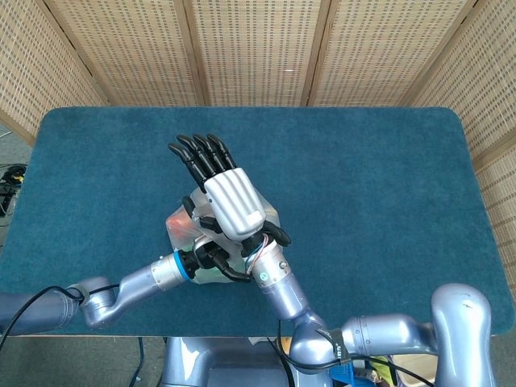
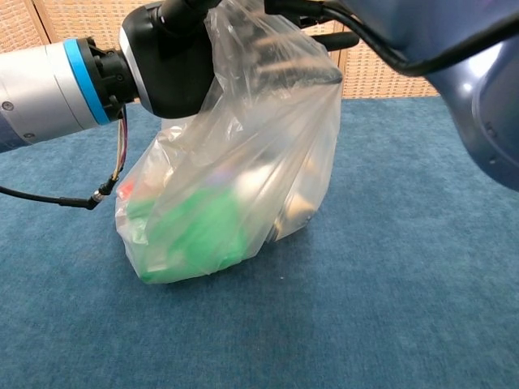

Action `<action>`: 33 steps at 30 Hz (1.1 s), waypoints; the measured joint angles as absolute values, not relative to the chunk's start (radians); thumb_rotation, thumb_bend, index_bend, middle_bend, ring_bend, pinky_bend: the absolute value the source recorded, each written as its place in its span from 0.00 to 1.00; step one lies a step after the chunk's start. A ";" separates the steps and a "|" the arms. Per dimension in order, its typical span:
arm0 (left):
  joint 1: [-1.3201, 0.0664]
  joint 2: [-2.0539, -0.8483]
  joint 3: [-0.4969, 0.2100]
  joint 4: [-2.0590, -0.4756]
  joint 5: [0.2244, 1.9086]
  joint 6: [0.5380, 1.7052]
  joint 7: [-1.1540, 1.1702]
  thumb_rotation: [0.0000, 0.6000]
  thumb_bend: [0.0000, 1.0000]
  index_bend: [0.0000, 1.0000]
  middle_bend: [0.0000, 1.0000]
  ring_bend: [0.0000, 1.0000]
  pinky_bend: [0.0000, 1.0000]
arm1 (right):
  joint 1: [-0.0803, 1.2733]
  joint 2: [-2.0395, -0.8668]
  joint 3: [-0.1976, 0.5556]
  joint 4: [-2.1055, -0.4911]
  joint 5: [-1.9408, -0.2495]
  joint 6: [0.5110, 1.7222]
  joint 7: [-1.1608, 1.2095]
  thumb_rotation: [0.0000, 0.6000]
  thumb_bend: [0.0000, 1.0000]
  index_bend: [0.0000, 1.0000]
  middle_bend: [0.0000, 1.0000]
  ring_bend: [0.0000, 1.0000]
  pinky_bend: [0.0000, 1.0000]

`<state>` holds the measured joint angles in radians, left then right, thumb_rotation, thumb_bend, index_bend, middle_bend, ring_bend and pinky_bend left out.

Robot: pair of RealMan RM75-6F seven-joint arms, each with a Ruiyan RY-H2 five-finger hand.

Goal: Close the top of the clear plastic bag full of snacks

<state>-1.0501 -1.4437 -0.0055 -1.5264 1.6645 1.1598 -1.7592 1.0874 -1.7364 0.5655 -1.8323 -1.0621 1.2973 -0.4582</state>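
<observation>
Left hand (image 2: pixel 174 61) grips the crinkled clear bag (image 2: pixel 243 178); right hand (image 1: pixel 228 197) lies flat, fingers together, atop it.
</observation>
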 measured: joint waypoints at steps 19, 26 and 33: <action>-1.021 -1.417 -0.007 -1.516 1.684 1.151 -1.571 1.00 0.18 0.15 0.23 0.20 0.29 | 1.086 -1.710 0.557 -1.831 -1.059 1.296 -0.448 1.00 0.53 0.08 0.10 0.00 0.00; -1.013 -1.407 -0.003 -1.507 1.689 1.140 -1.504 1.00 0.23 0.14 0.20 0.19 0.29 | 1.089 -1.715 0.552 -1.817 -1.054 1.297 -0.439 1.00 0.53 0.08 0.10 0.00 0.00; -1.014 -1.406 -0.009 -1.520 1.680 1.117 -1.418 1.00 0.31 0.13 0.19 0.19 0.29 | 1.097 -1.719 0.549 -1.819 -1.058 1.298 -0.445 1.00 0.53 0.08 0.10 0.00 0.00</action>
<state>-1.0138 -1.4058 -0.0087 -1.5198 1.6799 1.1170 -1.4183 1.0967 -1.7190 0.5491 -1.8189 -1.0583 1.2982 -0.4450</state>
